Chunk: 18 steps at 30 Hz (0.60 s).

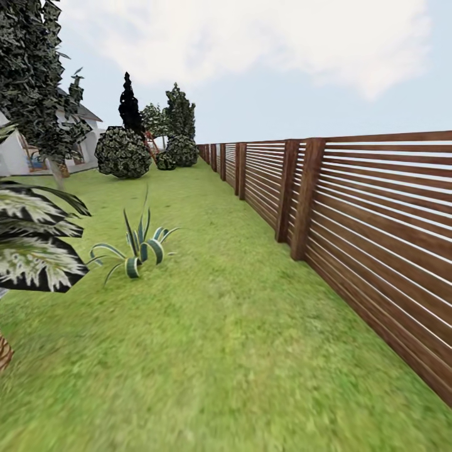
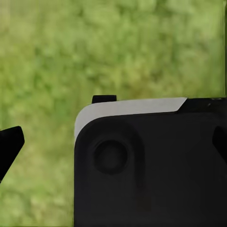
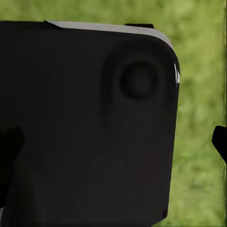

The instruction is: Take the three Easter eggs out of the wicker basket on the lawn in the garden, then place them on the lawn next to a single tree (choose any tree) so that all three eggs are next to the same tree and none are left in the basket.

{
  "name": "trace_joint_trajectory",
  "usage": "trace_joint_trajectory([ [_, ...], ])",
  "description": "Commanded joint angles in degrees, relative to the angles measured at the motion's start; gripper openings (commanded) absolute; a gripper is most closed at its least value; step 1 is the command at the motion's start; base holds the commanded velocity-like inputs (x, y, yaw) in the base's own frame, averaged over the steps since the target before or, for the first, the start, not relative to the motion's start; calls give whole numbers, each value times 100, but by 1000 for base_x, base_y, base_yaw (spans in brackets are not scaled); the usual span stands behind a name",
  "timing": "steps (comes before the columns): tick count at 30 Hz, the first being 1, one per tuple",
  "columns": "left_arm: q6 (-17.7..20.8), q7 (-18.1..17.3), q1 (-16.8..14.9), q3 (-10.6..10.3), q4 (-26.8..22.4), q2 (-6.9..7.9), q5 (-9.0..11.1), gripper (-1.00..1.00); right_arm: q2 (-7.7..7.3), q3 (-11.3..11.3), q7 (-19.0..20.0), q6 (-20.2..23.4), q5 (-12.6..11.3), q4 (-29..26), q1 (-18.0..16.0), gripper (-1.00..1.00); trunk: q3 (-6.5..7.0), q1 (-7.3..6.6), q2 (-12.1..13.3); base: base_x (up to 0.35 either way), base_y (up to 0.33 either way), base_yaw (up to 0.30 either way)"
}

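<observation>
The lawn [image 1: 213,339] of the garden runs ahead in the head view, along a dark brown slatted fence [image 1: 376,238] on the right. A tree [image 1: 58,171] with a pale slim trunk and a dark leafy crown stands at the far left. The Easter eggs and the wicker basket are out of view. In the left wrist view, my left gripper [image 2: 113,144] hangs over grass with its black fingertips [image 2: 10,144] far apart at the picture's edges, and a black robot part [image 2: 151,165] lies between. My right gripper [image 3: 113,142] stands the same way, one fingertip [image 3: 220,142] against grass.
A striped spiky-leaved plant [image 1: 139,248] grows on the grass left of centre, and a larger one [image 1: 34,245] reaches in from the left edge. Round bushes [image 1: 122,152], an all-black tree [image 1: 130,107] and a white house [image 1: 19,154] stand far back. Something brown [image 1: 4,353] shows at the left edge.
</observation>
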Motion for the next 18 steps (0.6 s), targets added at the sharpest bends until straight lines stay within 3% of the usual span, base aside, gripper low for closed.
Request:
trace_joint_trajectory([
  [1, -20, 1, -4, 1, 6, 1, -4, 100, 0, 4, -1, -14, 1, -1, -1, 100, -5, 3, -2, 315, -145, 152],
  [18, -21, 1, -4, 1, 6, 1, -4, 100, 0, 4, -1, -14, 1, -1, -1, 100, -5, 3, -2, 315, -144, 63],
])
